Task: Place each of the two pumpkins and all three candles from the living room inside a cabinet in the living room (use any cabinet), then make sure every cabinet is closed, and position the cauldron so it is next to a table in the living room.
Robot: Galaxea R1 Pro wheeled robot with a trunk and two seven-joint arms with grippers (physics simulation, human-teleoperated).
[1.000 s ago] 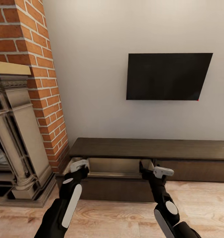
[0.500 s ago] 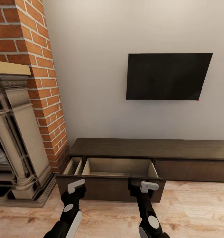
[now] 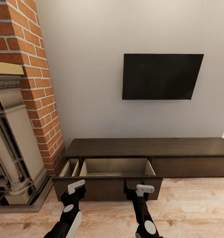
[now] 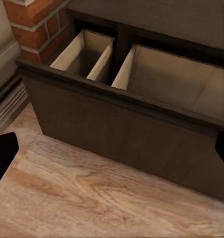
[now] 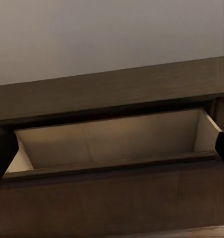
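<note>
The cabinet [image 3: 148,147] is a long, low, dark brown unit against the wall under the TV. Its left drawer [image 3: 107,186] stands pulled out, and its pale wood compartments [image 4: 176,82] [image 5: 112,141] are empty. My left gripper [image 3: 73,193] [image 4: 112,153] hovers open just in front of the drawer front, above the floor. My right gripper [image 3: 133,189] [image 5: 112,148] is open too, level with the drawer's front edge, with nothing between its fingers. The pumpkins, candles, cauldron and table are out of view.
A red brick fireplace [image 3: 29,82] with a pale stone surround [image 3: 16,155] rises close on the left. A black TV [image 3: 161,76] hangs on the wall. The cabinet's right drawer front [image 3: 191,167] is shut. Light wood floor [image 3: 194,208] stretches to the right.
Both arms have drawn back toward me and the drawer has slid out with them. The grippers have left its top edge. The camera has shifted slightly.
</note>
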